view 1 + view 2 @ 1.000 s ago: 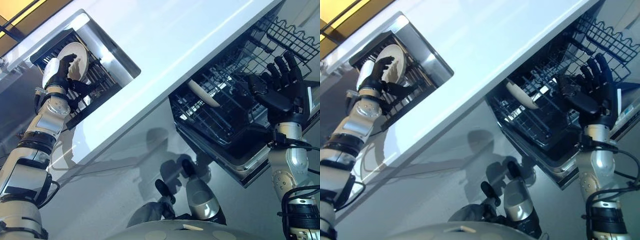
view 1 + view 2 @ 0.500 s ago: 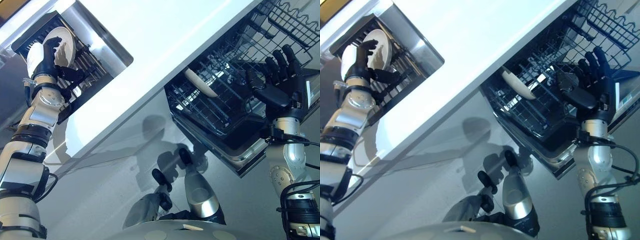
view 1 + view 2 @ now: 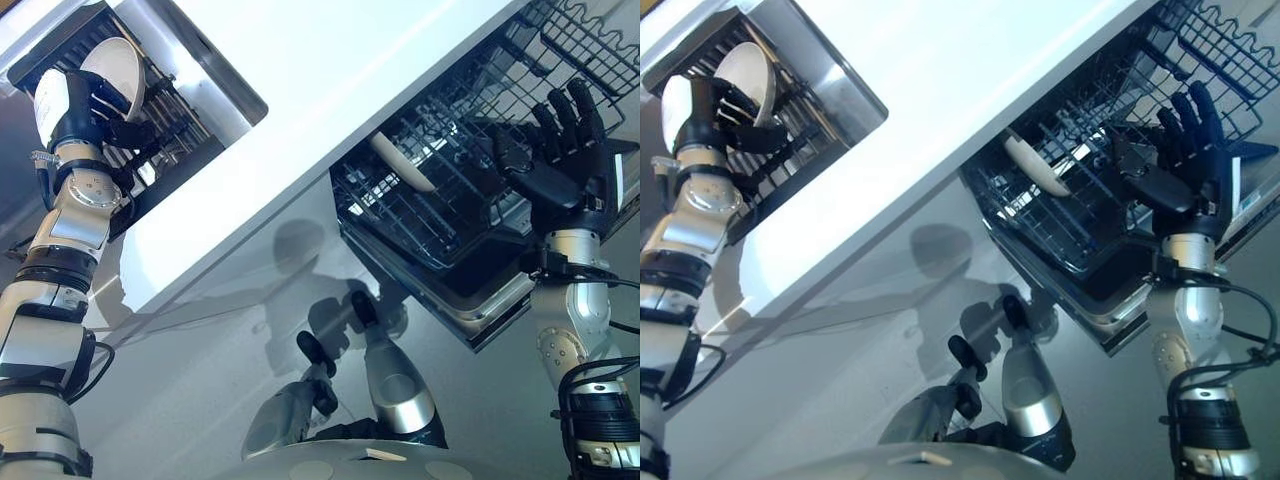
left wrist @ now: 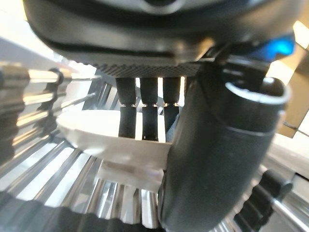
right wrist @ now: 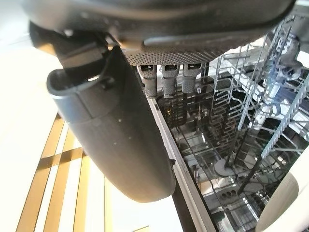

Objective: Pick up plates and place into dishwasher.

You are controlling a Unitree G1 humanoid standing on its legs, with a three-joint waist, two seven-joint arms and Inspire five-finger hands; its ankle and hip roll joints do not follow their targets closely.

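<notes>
Left robot hand point(image 3: 78, 100) of mine is clamped on a white plate point(image 3: 122, 66) standing in the sink rack point(image 3: 175, 120). Right robot hand point(image 3: 560, 150) hangs spread over the dishwasher rack point(image 3: 440, 190), where another plate point(image 3: 402, 162) leans; plenty of free slots around it.

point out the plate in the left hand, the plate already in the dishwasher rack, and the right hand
plate in the left hand point(image 3: 118, 68): left eye view, on its white face.
plate in the dishwasher rack point(image 3: 403, 163): left eye view, on its rim.
right hand point(image 3: 560, 175): left eye view, on the palm.

White countertop point(image 3: 330, 80) runs diagonally; glossy grey floor point(image 3: 200, 370) below (reflective); sunken steel sink point(image 3: 215, 85).
</notes>
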